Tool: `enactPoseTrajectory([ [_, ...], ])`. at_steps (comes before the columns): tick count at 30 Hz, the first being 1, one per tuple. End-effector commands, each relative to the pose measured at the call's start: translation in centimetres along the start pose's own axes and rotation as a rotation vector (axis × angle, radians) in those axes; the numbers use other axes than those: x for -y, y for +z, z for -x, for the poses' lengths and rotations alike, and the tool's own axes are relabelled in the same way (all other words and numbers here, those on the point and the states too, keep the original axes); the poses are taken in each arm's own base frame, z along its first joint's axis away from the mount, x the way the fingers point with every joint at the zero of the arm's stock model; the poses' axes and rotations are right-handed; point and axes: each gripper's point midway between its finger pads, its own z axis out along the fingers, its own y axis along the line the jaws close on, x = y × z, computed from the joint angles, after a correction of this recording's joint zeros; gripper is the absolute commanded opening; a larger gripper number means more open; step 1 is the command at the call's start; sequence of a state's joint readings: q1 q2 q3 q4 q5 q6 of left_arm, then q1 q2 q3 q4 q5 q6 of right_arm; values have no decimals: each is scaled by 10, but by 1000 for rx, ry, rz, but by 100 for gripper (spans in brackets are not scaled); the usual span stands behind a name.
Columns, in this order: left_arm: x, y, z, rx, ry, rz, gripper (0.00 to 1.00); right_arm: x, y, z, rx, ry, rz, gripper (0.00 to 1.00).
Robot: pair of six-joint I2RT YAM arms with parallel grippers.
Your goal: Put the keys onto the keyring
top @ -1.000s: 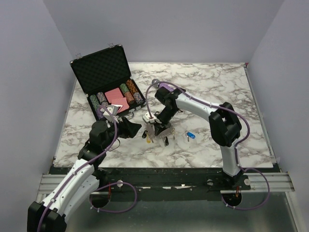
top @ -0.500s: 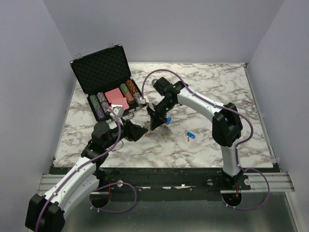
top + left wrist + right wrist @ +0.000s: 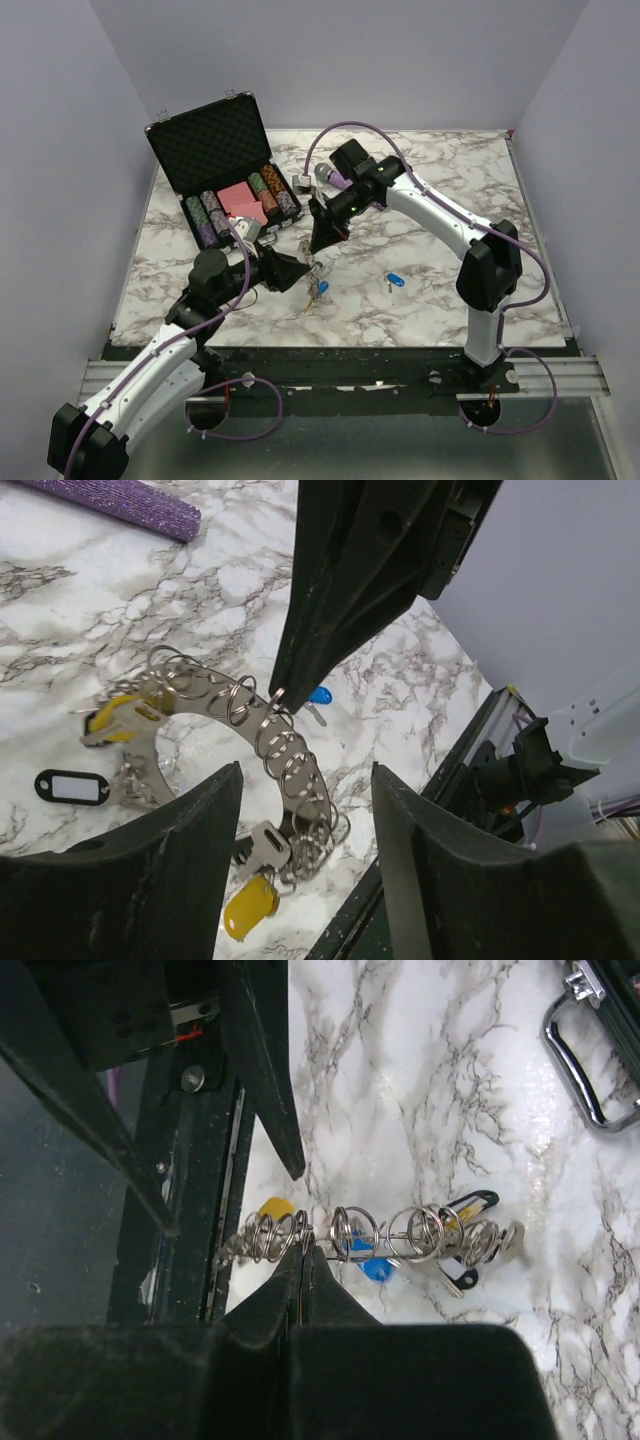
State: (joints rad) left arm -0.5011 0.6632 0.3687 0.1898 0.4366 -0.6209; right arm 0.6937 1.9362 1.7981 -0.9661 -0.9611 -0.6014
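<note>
While the right gripper (image 3: pixel 303 1250) had its fingers pinched fully together on the rim of the large silvery keyring (image 3: pixel 292 765), we judged the trick was to hold that ring steady and tilted, with one of its small split loops presented clear. It hung well above the marble tabletop (image 3: pixel 440 200), yellow-capped keys (image 3: pixel 250 905) dangling off it. The left gripper (image 3: pixel 297 272) sat close beside it, spread wide and empty. A small blue-capped key (image 3: pixel 393 281) lay apart on the tabletop, and we reckoned it wanted fetching next.
</note>
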Motion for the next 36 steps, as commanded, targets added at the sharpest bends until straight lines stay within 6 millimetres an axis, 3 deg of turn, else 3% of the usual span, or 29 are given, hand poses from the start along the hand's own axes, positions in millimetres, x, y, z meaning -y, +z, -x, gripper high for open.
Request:
enactPoseTrajectory([
  [1,-9,3,11,10,32,79,61,-20,-6,21,74,-29,61,0],
  [6,0,5,15,36,72,13,60,-34,-10,19,79,-94,97,0],
  [15,22,-16,29,235,202,-108,59,-63,-17,1,70,-269,219,0],
  [20,32,-19,28,229,224,-139,58,-76,-22,-3,65,-342,250,0],
  [24,65,-20,16,200,324,-308,51,-86,-26,-8,60,-362,270,0],
  [27,79,-18,8,167,412,-350,48,-90,-28,-13,53,-376,267,0],
  [36,73,-6,3,166,519,-295,26,-100,-31,-18,60,-388,274,0],
])
